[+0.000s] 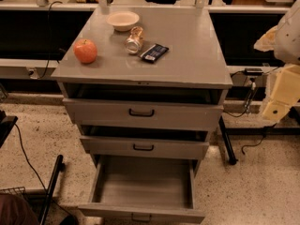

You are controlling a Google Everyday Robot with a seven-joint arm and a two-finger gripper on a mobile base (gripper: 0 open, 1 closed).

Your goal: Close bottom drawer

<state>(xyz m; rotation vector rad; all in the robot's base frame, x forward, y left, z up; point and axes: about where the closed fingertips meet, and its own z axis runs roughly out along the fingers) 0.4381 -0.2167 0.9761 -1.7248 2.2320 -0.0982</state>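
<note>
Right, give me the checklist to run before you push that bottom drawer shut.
1. bottom drawer open and needing the push: ok, it is pulled far out.
2. Tray free of anything that could jam: ok, nothing shows inside.
3. front panel reachable: ok, nothing shows against it, though the frame edge cuts it.
4. gripper lined up with that panel: not ok, it hangs right of the cabinet, well above the top drawer.
5. Floor ahead of the panel: cannot tell, out of frame.
6. apple and bowl on top, back from the front edge: ok.
</note>
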